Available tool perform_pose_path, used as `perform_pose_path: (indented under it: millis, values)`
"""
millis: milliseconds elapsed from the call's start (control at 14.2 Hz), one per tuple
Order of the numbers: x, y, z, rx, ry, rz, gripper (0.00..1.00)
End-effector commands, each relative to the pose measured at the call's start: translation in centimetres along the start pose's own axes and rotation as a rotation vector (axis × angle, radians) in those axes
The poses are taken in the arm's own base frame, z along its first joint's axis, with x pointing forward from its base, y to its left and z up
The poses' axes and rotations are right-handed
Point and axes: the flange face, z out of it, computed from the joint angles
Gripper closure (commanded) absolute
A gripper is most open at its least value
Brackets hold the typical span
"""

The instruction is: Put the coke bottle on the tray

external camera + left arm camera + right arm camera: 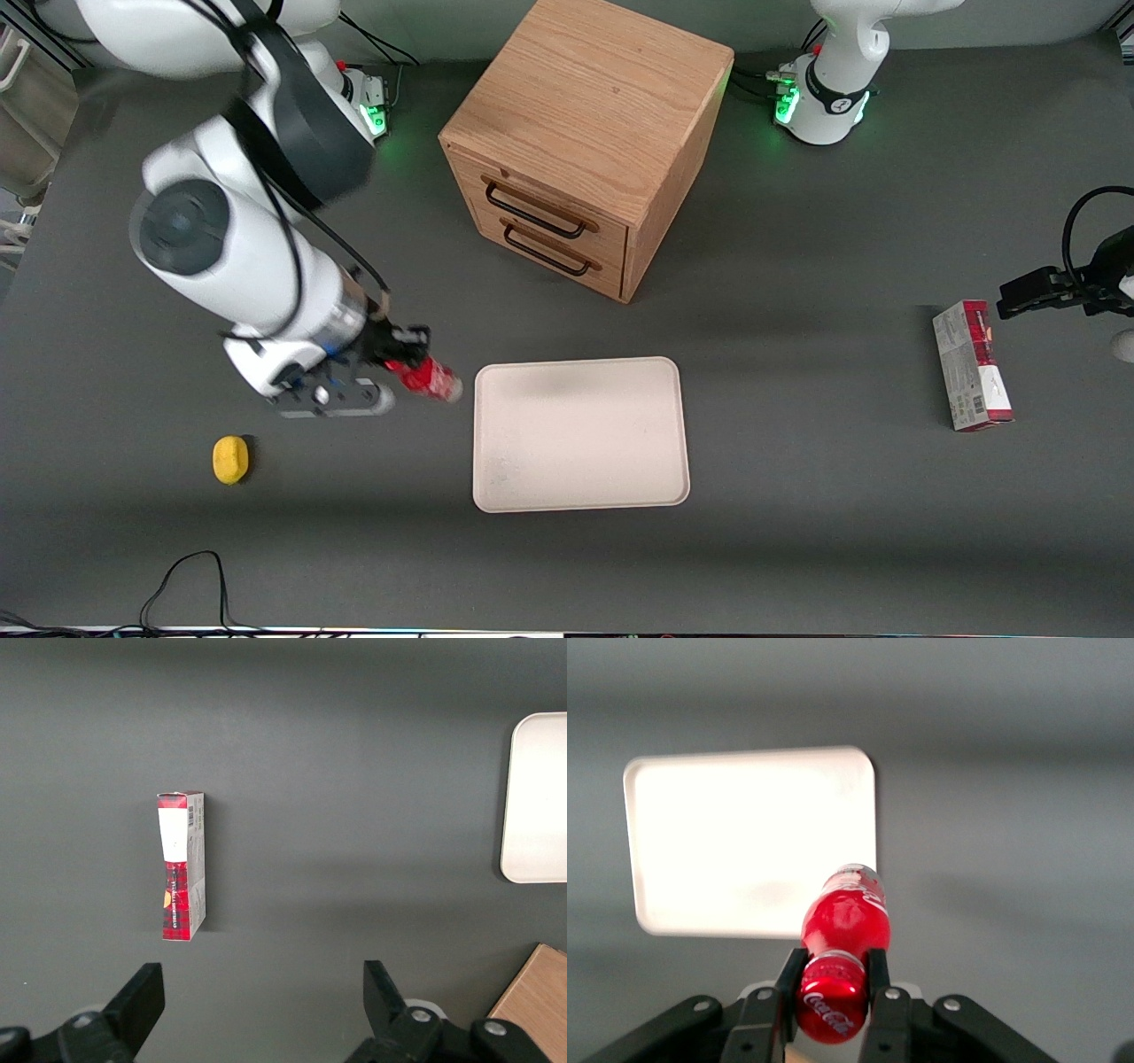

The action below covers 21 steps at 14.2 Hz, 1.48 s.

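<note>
The right arm's black two-finger gripper (400, 354) squeezes the small red coke bottle with a red cap (429, 377) near its cap, and the bottle hangs tilted in the air just beside the big flat cream-white tray (580, 483), not over it. The wrist camera shows both fingers (878, 979) pressing the bottle (844, 920). The front camera shows the wooden two-drawer cabinet (580, 133), the small yellow lump (230, 459), and the red-and-grey carton (971, 365) lying toward the parked arm's end of the table.
</note>
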Motion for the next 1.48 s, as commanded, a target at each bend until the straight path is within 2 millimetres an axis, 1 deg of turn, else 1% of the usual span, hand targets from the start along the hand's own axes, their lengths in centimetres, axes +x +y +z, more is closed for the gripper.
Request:
perform_pose_path:
  millis: [0, 212, 353, 494, 565, 706, 776, 847, 918, 988, 1059, 1129, 1200, 1271, 1341, 1412]
  values:
    - [2.3, -1.6, 3.7, 0.011, 0.078, -0.025, 0.92]
    - [3.6, -1.6, 8.1, -0.027, 0.123, -0.053, 0.89]
    - [4.0, -1.9, 10.9, -0.023, 0.139, -0.068, 0.85]
    - [4.1, -2.2, 14.2, -0.016, 0.130, -0.073, 0.84]
    - [4.1, -2.5, 15.1, -0.009, 0.135, -0.078, 0.81]
    - [4.1, -2.3, 16.4, -0.029, 0.134, -0.089, 0.74]
    - [3.9, -2.3, 17.1, -0.035, 0.123, -0.092, 0.69]
    - [3.7, -2.4, 17.7, -0.037, 0.116, -0.095, 0.59]
    - [3.6, -2.6, 18.0, -0.029, 0.121, -0.098, 0.40]
    - [3.6, -2.6, 18.2, -0.025, 0.130, -0.099, 0.00]
    - [3.6, -2.6, 17.8, -0.022, 0.135, -0.097, 0.00]
    - [3.8, -2.4, 16.9, -0.019, 0.146, -0.089, 0.00]
    - [3.8, -2.5, 14.6, -0.009, 0.162, -0.082, 0.00]
    - [3.1, -2.6, 11.7, -0.013, 0.156, -0.085, 0.00]
    - [1.8, -1.9, 9.3, -0.022, 0.109, -0.075, 0.00]
    - [0.7, -0.6, 6.8, -0.020, 0.085, -0.068, 0.00]
